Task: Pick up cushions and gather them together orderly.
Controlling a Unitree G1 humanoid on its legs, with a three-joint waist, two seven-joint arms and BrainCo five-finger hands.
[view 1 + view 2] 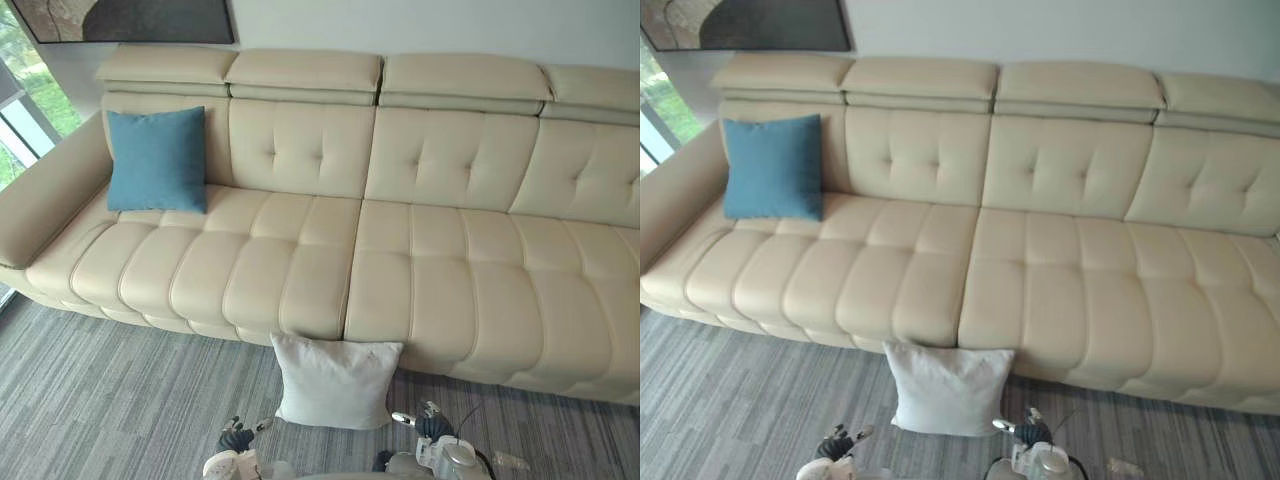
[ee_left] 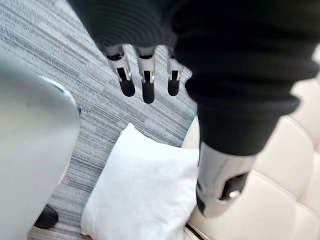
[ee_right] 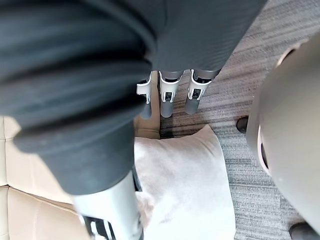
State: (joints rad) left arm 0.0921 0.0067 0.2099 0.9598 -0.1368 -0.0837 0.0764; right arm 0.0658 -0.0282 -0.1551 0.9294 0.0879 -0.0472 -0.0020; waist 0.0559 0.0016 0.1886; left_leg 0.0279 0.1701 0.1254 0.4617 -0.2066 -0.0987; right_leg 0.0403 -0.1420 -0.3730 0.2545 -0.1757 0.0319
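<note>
White cushion (image 1: 335,382) sat bottom centre on grey carpet (image 1: 120,400), standing on lower edge, leaning against sofa (image 1: 400,270) front. Roughly square, no clear long axis. Blue cushion (image 1: 157,160) sat upper left on seat, upright against backrest, face to room. The two were well apart. Wrist views gave finger detail: left hand (image 2: 145,82) and right hand (image 3: 167,100) both released, fingers straight, on either side of white cushion, grasping nothing.

a long cream leather sofa (image 1: 400,250) with tufted back fills the middle. below it lies a grey striped carpet (image 1: 100,400). at the top is a pale wall (image 1: 420,25), with a dark framed picture (image 1: 130,18) upper left. a window (image 1: 20,110) at the left edge gives daylight.
</note>
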